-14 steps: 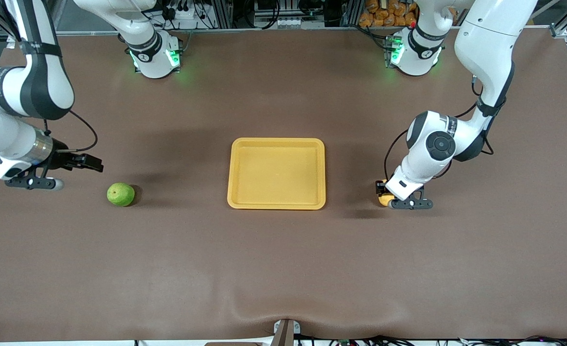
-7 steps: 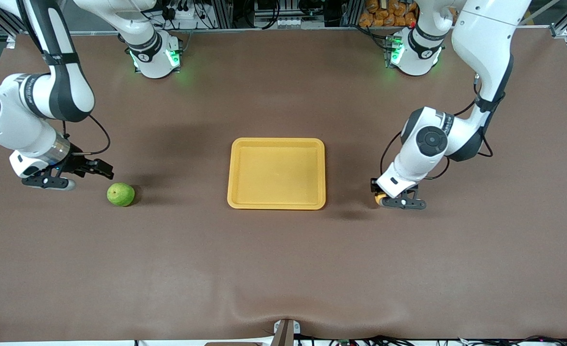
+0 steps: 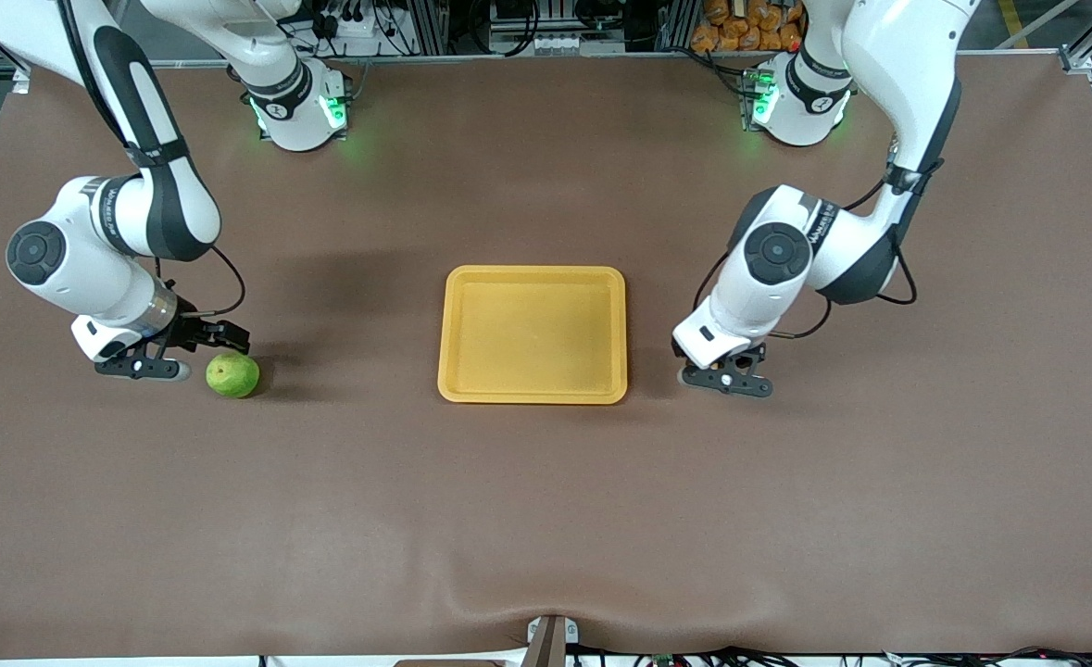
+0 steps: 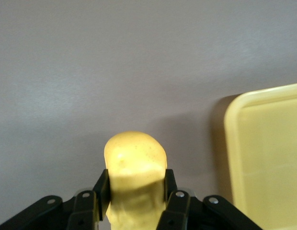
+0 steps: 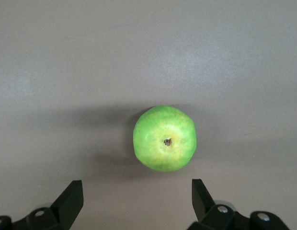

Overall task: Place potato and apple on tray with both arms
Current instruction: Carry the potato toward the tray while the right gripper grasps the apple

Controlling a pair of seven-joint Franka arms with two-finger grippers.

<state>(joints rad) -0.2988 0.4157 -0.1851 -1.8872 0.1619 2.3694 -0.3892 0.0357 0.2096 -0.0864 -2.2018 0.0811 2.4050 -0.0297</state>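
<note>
The yellow potato (image 4: 134,158) is gripped between the pads of my left gripper (image 4: 134,184). In the front view the left gripper (image 3: 705,369) is well above the table just beside the tray's edge at the left arm's end, and the hand hides the potato there. The yellow tray (image 3: 533,271) lies at mid-table with nothing on it; its corner shows in the left wrist view (image 4: 230,124). The green apple (image 3: 232,374) rests on the table toward the right arm's end. My right gripper (image 3: 221,339) is open close beside it; in the right wrist view the apple (image 5: 164,138) lies just ahead of the open right gripper (image 5: 137,191).
The brown table mat (image 3: 546,519) stretches wide around the tray. The two arm bases (image 3: 300,106) stand along the table's edge farthest from the front camera, with cables and equipment past them.
My left gripper has carried the potato up and toward the tray. My right gripper has swung in and down toward the apple. The apple and tray have not moved.
</note>
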